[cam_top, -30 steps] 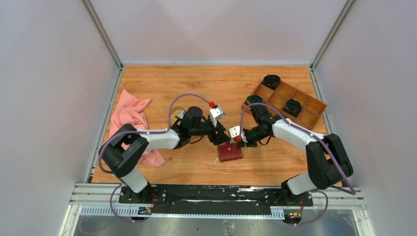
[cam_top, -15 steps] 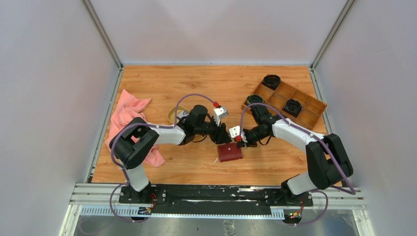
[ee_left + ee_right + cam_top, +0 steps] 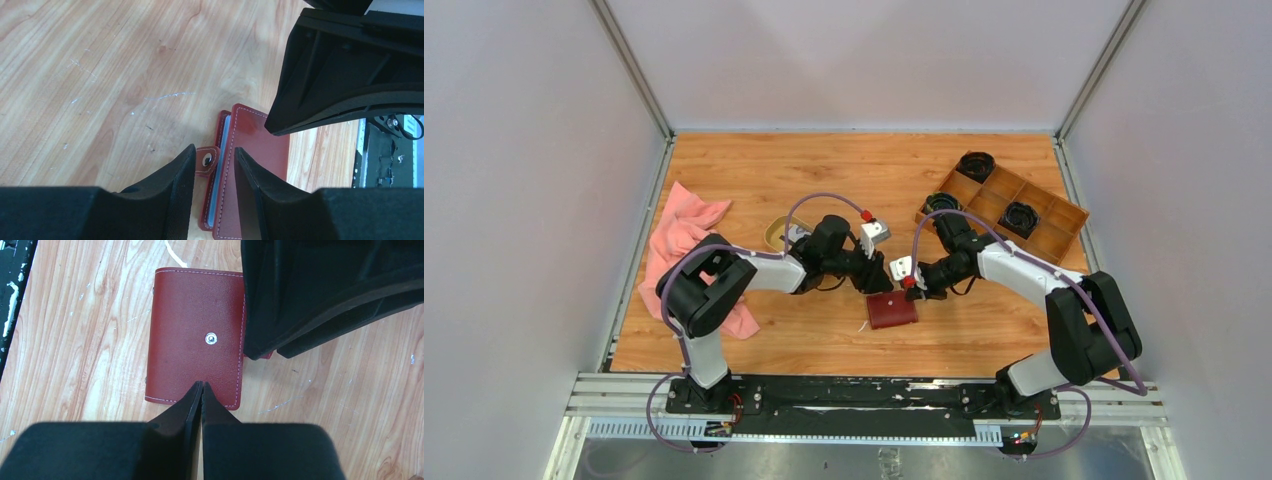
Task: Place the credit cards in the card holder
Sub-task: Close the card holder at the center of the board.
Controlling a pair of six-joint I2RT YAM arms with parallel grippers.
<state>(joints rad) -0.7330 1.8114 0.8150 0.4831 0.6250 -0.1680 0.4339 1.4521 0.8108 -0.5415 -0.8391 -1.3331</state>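
I see the card holder (image 3: 892, 310) folded shut and lying flat toward 6 o'clock on the wood-grain surface (image 3: 824, 170). It is a smooth dark red leather rectangle with pale stitching round the rim and a metal stud (image 3: 211, 338) on the cover. My left end effector (image 3: 214, 150), at its 11 o'clock, is spread astride the rounded snap tab (image 3: 206, 161). The right end effector (image 3: 201, 385), at 1 o'clock, is pressed together, its tips at the cover's edge.
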